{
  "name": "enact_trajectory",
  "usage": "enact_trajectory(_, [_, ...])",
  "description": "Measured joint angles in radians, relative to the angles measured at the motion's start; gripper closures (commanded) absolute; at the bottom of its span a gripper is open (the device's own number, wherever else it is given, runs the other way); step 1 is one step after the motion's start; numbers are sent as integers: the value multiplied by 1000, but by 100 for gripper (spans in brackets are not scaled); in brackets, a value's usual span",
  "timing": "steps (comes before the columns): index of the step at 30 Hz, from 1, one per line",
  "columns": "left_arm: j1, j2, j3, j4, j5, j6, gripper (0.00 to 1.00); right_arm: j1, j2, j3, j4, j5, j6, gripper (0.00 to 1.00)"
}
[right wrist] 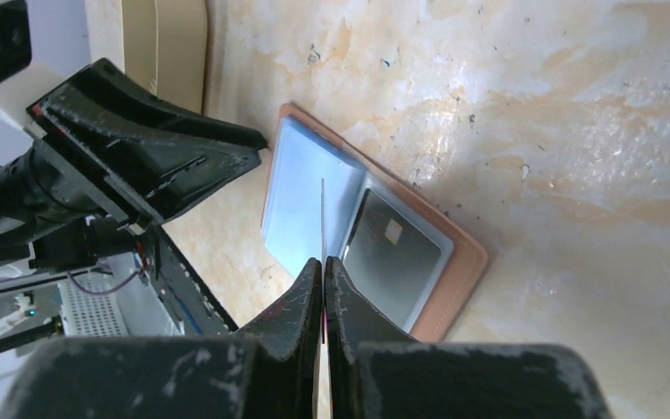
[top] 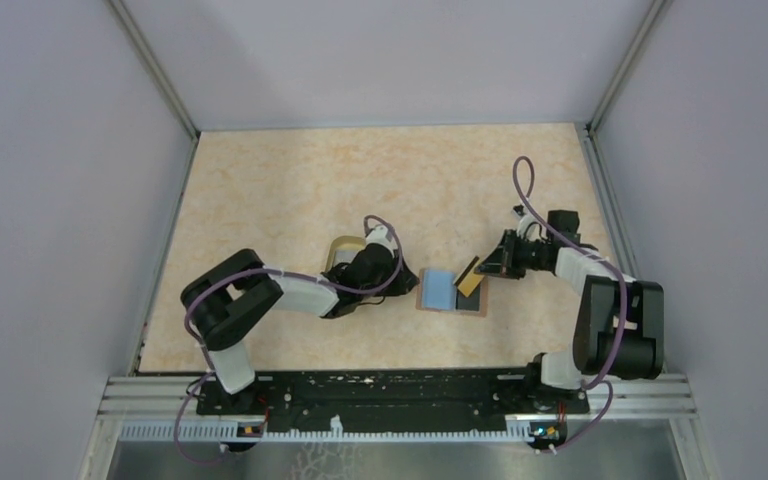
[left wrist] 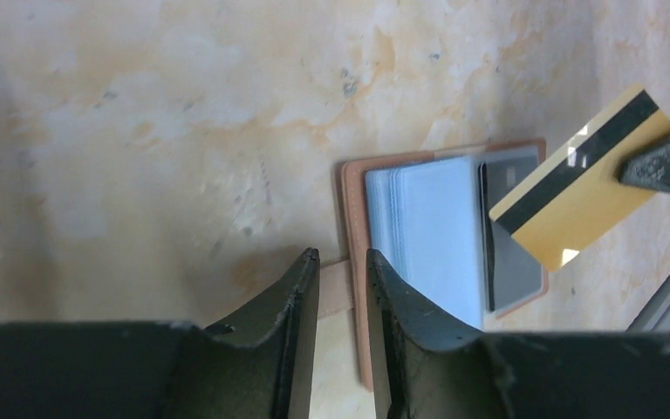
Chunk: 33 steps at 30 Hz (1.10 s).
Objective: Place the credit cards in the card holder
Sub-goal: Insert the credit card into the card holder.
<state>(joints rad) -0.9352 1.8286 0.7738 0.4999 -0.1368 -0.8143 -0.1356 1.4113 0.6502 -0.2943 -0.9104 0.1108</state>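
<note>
**Left wrist view.** Only here does the tab [left wrist: 336, 288] of the card holder [left wrist: 355, 209] show. It lies between the 2 fingers of the left gripper [left wrist: 342, 266]. The jaws stand narrowly apart, and whether they clamp the tab cannot be told. Ahead of the fingertips the holder lies open on the table [left wrist: 183, 131], light blue inside, with a dark credit card [left wrist: 510, 236] in its far pocket. Beyond it a yellow credit card [left wrist: 580, 188] with a black stripe hangs tilted, gripped at one corner by a dark finger [left wrist: 667, 161] of the other arm.

**Right wrist view.** The yellow card appears edge-on as a thin line, pinched between the pressed-together fingers of the right gripper [right wrist: 324, 266]. Beyond the tips lies the open holder. The left gripper reaches in from the left, with a tan-rimmed dish [right wrist: 161, 52] behind it.

**Top external view.** Only this view shows both arms whole. The holder lies between the 2 grippers, and the yellow card slants over its right half. The jaw gaps are too small to read
</note>
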Motion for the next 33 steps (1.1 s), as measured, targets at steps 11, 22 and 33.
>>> enact_trajectory(11, [-1, -351, -231, 108, 74, 151, 54, -5, 82, -2, 17, -24, 37, 100])
enact_trajectory(22, [-1, -278, -354, 198, 200, 98, 51, -5, 153, -2, 9, -76, 27, 100])
enact_trajectory(33, [-19, -196, -317, 202, 235, 51, 48, -4, 206, 24, -49, -79, -5, 100])
